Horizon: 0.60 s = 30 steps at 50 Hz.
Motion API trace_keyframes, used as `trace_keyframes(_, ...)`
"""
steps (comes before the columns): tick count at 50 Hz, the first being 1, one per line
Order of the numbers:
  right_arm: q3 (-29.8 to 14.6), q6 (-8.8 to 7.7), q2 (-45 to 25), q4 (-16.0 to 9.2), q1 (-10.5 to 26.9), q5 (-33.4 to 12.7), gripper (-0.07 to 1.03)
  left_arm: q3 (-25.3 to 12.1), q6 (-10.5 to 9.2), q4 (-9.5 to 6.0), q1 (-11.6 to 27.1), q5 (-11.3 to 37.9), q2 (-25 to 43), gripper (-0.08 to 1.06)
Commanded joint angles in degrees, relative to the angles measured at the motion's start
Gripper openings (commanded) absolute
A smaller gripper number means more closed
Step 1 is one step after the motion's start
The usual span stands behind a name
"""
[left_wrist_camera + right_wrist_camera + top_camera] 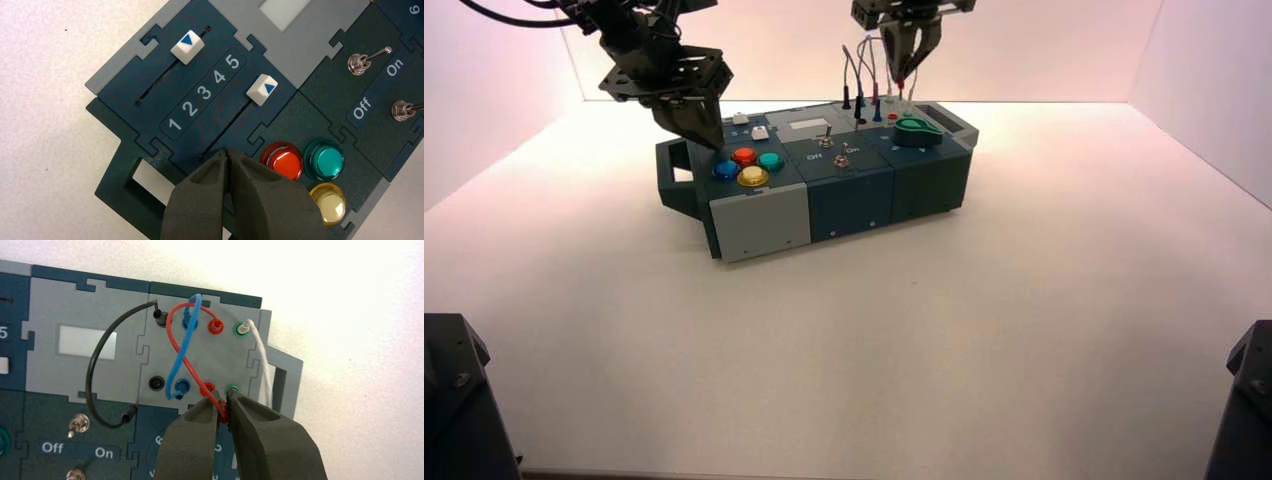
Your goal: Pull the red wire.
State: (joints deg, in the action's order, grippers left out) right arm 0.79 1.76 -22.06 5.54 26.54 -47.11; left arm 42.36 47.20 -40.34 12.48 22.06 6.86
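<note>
Centrally on the white table [1024, 330]: one dark blue and grey console box [854, 195], standing turned. Left section: four round push buttons, red [283, 160], teal [324, 158], yellow [328, 203] and blue [725, 170]; beyond them two white slider caps [187, 46] beside a scale lettered 1 to 5. Middle section: two metal toggle switches [361, 61] flanking "Off" and "On" lettering. Right section: green knob [913, 128]; behind it a grey socket panel [200, 355]. Leads crowding that panel: black-plugged lead [100, 375] arching left, blue lead [182, 347] crossing the red wire [187, 357], white lead [262, 360] on the right. Red wire location: one plug seated in the far red socket, cable looping down to the near row. Right pincer [223, 412]: above the panel, clenched on the red wire just past the near red socket. Left pincer [227, 160]: clenched, holding nothing, poised over the box's left end beside the buttons.
</note>
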Motion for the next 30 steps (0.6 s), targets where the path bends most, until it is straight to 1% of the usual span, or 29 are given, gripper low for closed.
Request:
trace_keyframes(1, -0.44, 0.18, 4.39, -0.18, 0.18, 0.0, -0.02, -0.62, -0.18, 0.09, 0.0, 0.09, -2.2, -0.03)
trace_keyframes(10, 0.0, -0.18, 6.15, -2.29, 0.26, -1.58, -0.02, -1.41, -0.18, 0.0, 0.0, 2.46, -5.1, -0.03)
trace_keyframes(14, 0.0, -0.18, 6.59, -2.37, 0.35, -2.2, -0.02, -1.76, -0.18, 0.09, 0.0, 3.52, -6.06, -0.03)
trace_keyframes(16, -0.09, -0.35, 6.77, -2.37, 0.35, -2.99, 0.02, -1.93, 0.0, 0.09, 0.0, 4.13, -6.68, -0.03)
trace_keyframes(19, -0.26, -0.88, 6.86, -2.37, 0.35, -4.57, 0.14, -2.2, 0.18, 0.09, 0.0, 4.75, -7.38, -0.03)
trace_keyframes(20, -0.26, -0.88, 6.86, -2.46, 0.35, -4.83, 0.17, -2.29, 0.18, 0.09, 0.0, 4.83, -7.47, -0.03)
trace_keyframes(22, -0.44, -0.97, 6.77, -2.46, 0.35, -5.98, 0.25, -2.46, 0.26, 0.0, 0.0, 5.01, -8.09, -0.03)
trace_keyframes(23, -0.53, -1.05, 6.68, -2.46, 0.35, -6.86, 0.33, -2.55, 0.26, 0.0, 0.0, 5.19, -8.44, -0.03)
trace_keyframes(24, -0.53, -1.14, 6.68, -2.46, 0.35, -7.12, 0.34, -2.55, 0.35, 0.09, 0.0, 5.19, -8.53, -0.03)
trace_keyframes(26, -0.44, -1.32, 6.77, -2.29, 0.35, -7.91, 0.42, -2.55, 0.44, 0.0, 0.0, 5.19, -9.14, -0.03)
trace_keyframes(30, -0.18, -1.58, 7.03, -2.2, 0.35, -8.26, 0.49, -2.64, 0.62, 0.09, 0.0, 5.27, -10.02, -0.03)
